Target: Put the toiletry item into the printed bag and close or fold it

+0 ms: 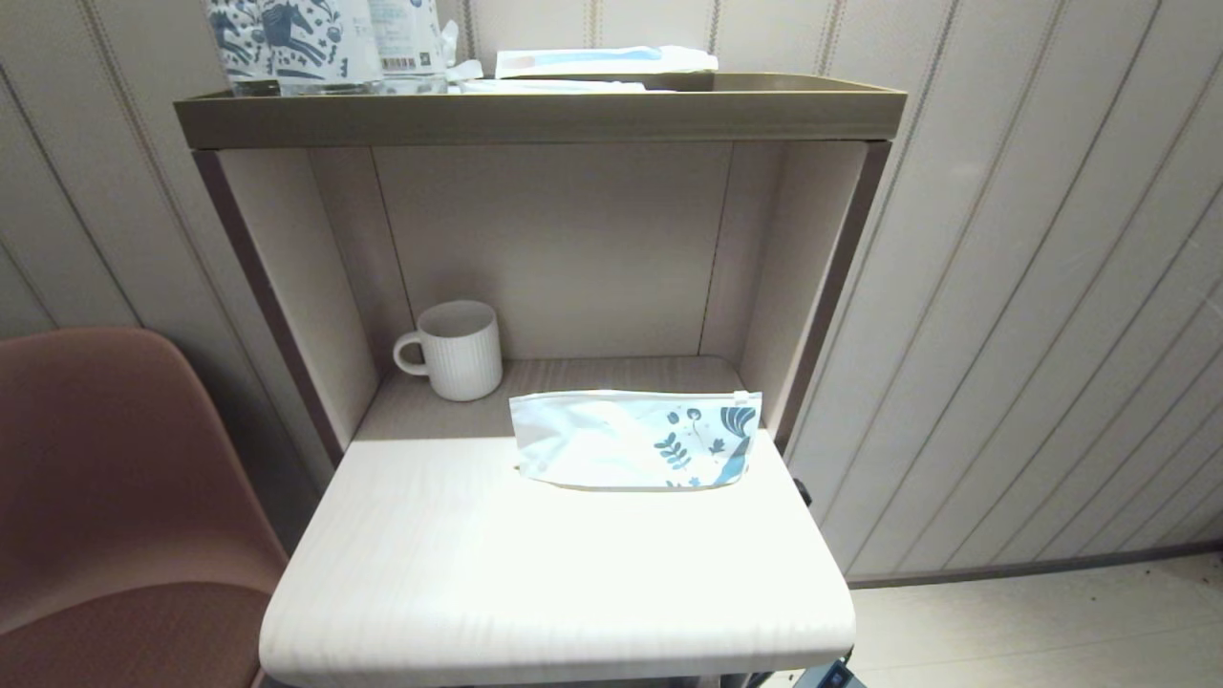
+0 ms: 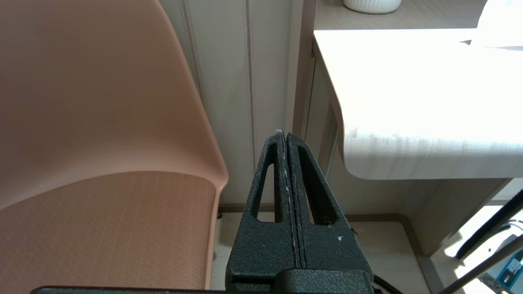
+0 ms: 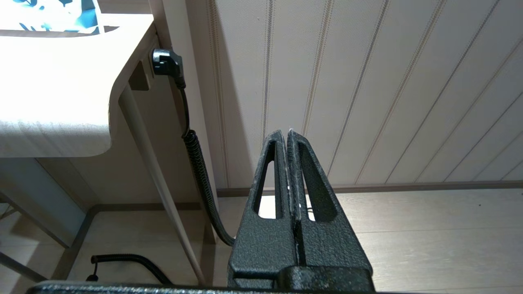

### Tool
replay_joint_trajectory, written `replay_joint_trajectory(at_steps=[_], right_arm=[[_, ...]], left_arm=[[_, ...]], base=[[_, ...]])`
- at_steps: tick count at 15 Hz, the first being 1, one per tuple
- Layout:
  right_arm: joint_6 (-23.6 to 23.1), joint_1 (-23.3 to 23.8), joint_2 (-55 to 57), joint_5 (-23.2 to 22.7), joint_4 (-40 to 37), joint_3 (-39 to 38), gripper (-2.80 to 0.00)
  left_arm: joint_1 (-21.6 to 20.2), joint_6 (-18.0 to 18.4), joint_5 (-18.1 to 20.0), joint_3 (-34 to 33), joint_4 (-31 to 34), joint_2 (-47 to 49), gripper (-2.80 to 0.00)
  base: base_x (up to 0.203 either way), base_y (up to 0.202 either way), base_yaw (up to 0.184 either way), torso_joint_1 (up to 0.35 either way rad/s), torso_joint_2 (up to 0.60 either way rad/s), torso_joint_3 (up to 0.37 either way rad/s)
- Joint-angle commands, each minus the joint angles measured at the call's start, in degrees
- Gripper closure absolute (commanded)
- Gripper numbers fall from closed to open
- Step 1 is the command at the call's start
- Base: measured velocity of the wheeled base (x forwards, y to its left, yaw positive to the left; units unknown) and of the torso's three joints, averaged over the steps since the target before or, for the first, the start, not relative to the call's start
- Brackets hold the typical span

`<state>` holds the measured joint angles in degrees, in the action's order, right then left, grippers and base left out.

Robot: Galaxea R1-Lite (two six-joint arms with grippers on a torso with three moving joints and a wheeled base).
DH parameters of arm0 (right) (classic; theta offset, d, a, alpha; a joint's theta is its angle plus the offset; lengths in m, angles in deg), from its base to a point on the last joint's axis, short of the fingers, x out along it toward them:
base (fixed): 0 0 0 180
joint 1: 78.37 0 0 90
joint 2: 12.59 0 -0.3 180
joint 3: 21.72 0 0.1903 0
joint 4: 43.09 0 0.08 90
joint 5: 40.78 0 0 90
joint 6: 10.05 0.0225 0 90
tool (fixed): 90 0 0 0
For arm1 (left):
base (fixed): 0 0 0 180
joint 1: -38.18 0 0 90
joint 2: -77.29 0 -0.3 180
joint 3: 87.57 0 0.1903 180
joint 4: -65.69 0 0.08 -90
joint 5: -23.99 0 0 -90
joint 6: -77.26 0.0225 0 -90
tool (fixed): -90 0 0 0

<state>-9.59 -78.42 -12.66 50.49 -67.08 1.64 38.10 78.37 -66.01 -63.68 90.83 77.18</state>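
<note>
The printed bag [image 1: 635, 440], a flat white pouch with a dark-blue leaf and flower print at its right end, lies on the white tabletop [image 1: 535, 573] towards the back right. Its printed corner [image 3: 49, 14] shows in the right wrist view. A flat white-and-blue packet [image 1: 604, 60] lies on the top tray; whether it is the toiletry item I cannot tell. My left gripper [image 2: 284, 134] is shut and empty, low beside the table's left front corner. My right gripper [image 3: 286, 132] is shut and empty, low off the table's right side. Neither appears in the head view.
A white ribbed mug [image 1: 459, 349] stands in the alcove behind the bag. A horse-patterned blue-and-white package [image 1: 287, 43] stands on the brown top tray [image 1: 535, 115]. A reddish-brown chair [image 1: 115, 497] is on the left. A black coiled cable [image 3: 196, 155] hangs by the table's right side.
</note>
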Motion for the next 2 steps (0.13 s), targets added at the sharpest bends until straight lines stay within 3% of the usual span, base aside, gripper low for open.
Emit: replay_joint_trajectory(at_steps=[1, 2], right_arm=[[-0.3, 0.0, 0.1, -0.3, 0.0, 0.0, 0.0], [-0.3, 0.0, 0.1, -0.3, 0.0, 0.0, 0.0]], left_arm=[[0.0, -0.1, 0.1, 0.0, 0.0, 0.1, 0.0], [0.0, 0.0, 0.1, 0.0, 0.0, 0.1, 0.0]], base=[[0.0, 0.0, 0.0, 0.0, 0.0, 0.0], [0.0, 0.0, 0.0, 0.0, 0.0, 0.0]])
